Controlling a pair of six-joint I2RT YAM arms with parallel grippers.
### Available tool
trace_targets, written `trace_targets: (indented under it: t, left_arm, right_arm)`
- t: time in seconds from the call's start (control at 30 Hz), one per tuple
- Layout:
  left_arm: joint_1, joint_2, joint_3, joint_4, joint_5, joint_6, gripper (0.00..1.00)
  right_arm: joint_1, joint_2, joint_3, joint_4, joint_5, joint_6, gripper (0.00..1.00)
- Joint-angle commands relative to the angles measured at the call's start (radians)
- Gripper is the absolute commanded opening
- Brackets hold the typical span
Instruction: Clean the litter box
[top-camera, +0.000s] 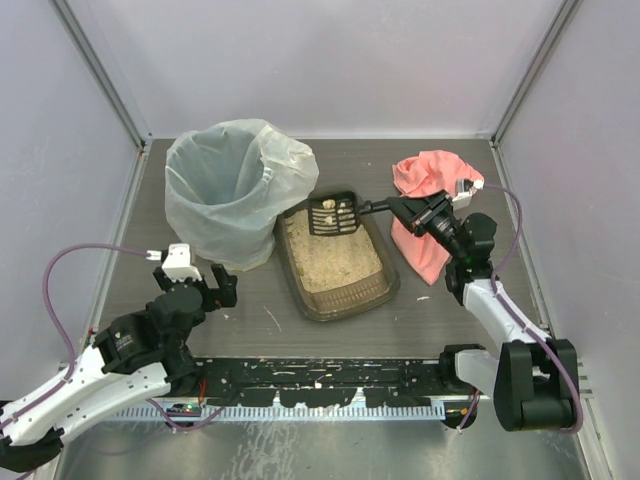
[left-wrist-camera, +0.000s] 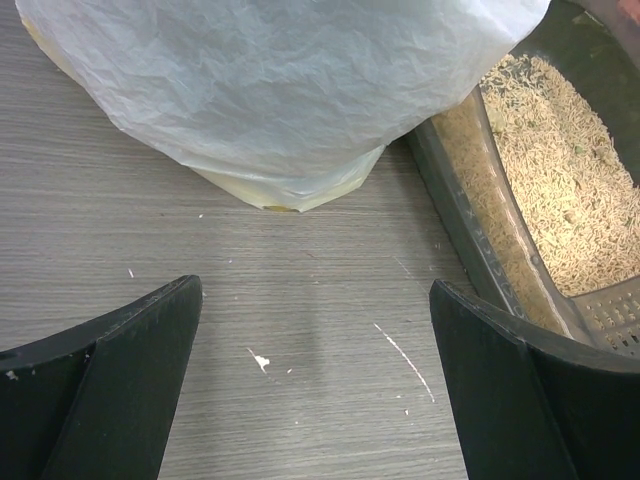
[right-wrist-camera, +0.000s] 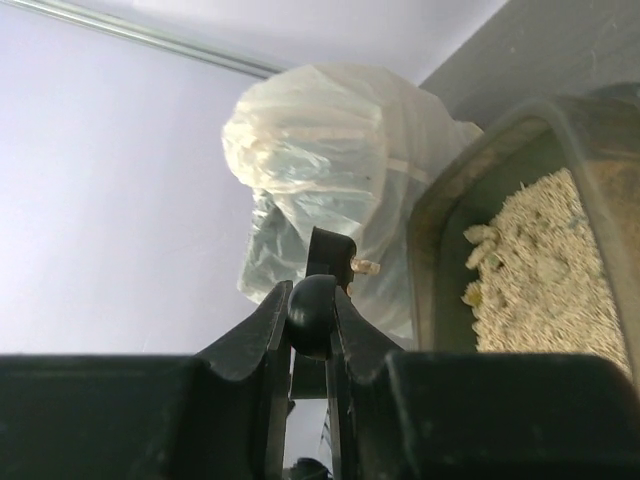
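Observation:
The litter box (top-camera: 378, 291), a shallow dark tray of tan litter, lies mid-table; its wall shows in the left wrist view (left-wrist-camera: 462, 215) and the right wrist view (right-wrist-camera: 430, 250). My right gripper (top-camera: 412, 208) is shut on the handle of a black slotted scoop (top-camera: 334, 214), held over the tray's far end with a few pale clumps on it. In the right wrist view the fingers (right-wrist-camera: 270, 340) clamp the round handle (right-wrist-camera: 312, 312), seen end on. My left gripper (top-camera: 222, 288) stands open above bare table, left of the tray, nothing between its fingers (left-wrist-camera: 130, 370).
A tall bin lined with a translucent white bag (top-camera: 235, 190) stands just left of the tray's far end, filling the top of the left wrist view (left-wrist-camera: 290, 90). A pink cloth (top-camera: 428, 215) lies right of the tray. Walls enclose the table. White specks (left-wrist-camera: 260, 360) dot the wood.

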Motion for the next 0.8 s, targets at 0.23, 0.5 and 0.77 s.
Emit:
trace_targets:
  t: [0.23,0.5,0.77]
  left_arm:
    - [-0.003,0.004,0.011,0.027,-0.022,-0.014,0.98]
    - [-0.003,-0.037,-0.004,0.029,-0.012,-0.012,0.98]
    - [-0.004,-0.081,-0.009,0.022,-0.012,-0.015,0.98]
  right_arm:
    - [0.192,0.0,0.393,-0.177,0.306,-0.024,0.01]
    - [0.395,0.253,0.754,-0.226,0.421,-0.221,0.01]
    - [0.503,0.52,1.02,-0.207,0.426,-0.489,0.01]
